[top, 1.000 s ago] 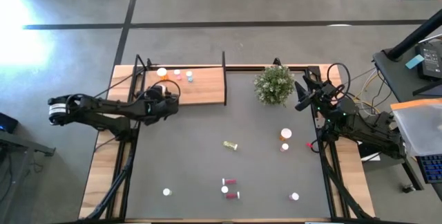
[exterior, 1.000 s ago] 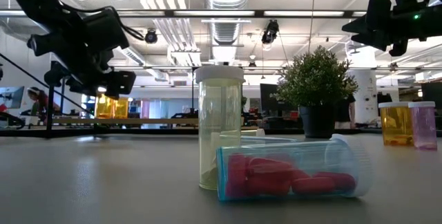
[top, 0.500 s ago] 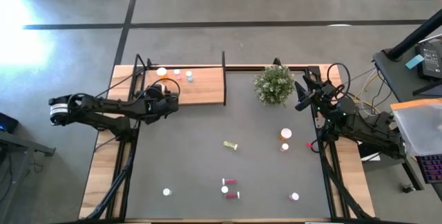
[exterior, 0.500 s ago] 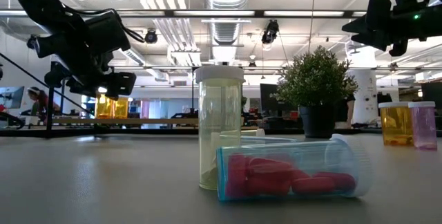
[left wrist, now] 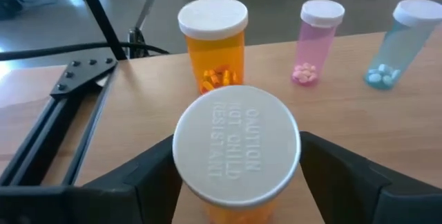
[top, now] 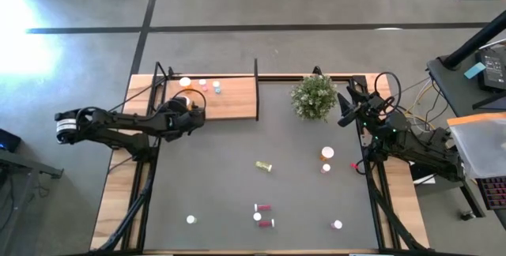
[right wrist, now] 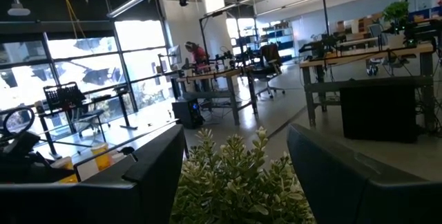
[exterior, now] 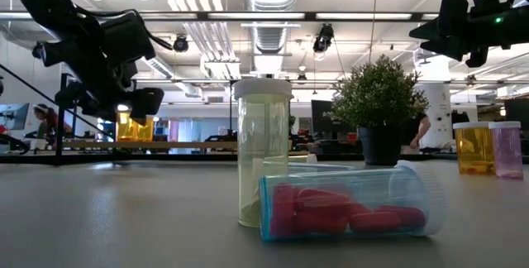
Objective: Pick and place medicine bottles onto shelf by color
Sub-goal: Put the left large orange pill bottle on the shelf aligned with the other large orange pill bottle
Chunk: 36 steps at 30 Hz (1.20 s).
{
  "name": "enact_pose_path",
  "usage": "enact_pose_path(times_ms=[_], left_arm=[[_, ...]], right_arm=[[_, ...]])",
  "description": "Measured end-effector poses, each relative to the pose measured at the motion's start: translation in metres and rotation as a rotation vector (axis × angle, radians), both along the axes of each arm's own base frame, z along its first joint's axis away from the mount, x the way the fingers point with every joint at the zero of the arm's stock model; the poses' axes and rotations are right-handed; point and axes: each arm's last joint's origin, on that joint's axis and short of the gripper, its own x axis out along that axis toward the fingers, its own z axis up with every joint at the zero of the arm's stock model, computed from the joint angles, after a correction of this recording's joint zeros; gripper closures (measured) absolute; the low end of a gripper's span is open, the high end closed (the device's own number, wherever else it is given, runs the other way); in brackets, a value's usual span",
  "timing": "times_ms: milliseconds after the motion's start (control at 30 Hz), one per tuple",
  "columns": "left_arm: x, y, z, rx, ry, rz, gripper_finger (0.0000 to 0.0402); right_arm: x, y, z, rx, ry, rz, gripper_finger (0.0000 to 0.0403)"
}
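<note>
My left gripper (top: 184,106) is over the near left part of the light-brown shelf (top: 233,102), open around an orange bottle with a white cap (left wrist: 236,144). Behind it, another orange bottle (left wrist: 213,44), a pink one (left wrist: 314,41) and a pale blue one (left wrist: 404,41) stand upright in a row on the shelf. My right gripper (top: 345,115) is open and empty, raised beside the potted plant (top: 314,96). More bottles stand or lie on the dark mat: a yellow one on its side (top: 264,166), an orange one (top: 327,153) and red ones (top: 264,208). My left gripper has the orange bottle between its two fingers (left wrist: 141,175), one on each side just below the white cap (left wrist: 236,182). The fingers come level from the table's near left side. The bottle is upright. It stands on the shelf.
The shelf has a thin dark upright (top: 256,90) at its right end and a black frame (left wrist: 76,92) at its left. In the low view a tall clear bottle (exterior: 263,152) and a lying red-pill bottle (exterior: 347,206) are close to the camera.
My left gripper has opened and let go of the orange bottle, which stays upright.
</note>
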Motion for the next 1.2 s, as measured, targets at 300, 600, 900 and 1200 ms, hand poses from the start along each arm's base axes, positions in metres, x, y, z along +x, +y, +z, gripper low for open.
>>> enact_pose_path(times_ms=[300,600,900,1200], left_arm=[[-0.001,-0.001,0.01,-0.001,-0.017,-0.042,0.0125],[-0.006,-0.003,0.021,-0.001,-0.042,-0.095,0.0097],[-0.013,-0.005,0.037,0.036,-0.05,-0.156,0.0092],[-0.012,-0.005,0.068,0.106,-0.031,-0.223,0.0092]], right_arm=[[0.0,0.0,0.0,0.0,0.0,0.001,0.0154],[0.0,0.0,0.0,0.0,0.0,0.0,0.0154],[0.0,0.0,0.0,0.0,0.0,0.0,0.0154],[0.0,0.0,0.0,0.0,0.0,0.001,0.0154]])
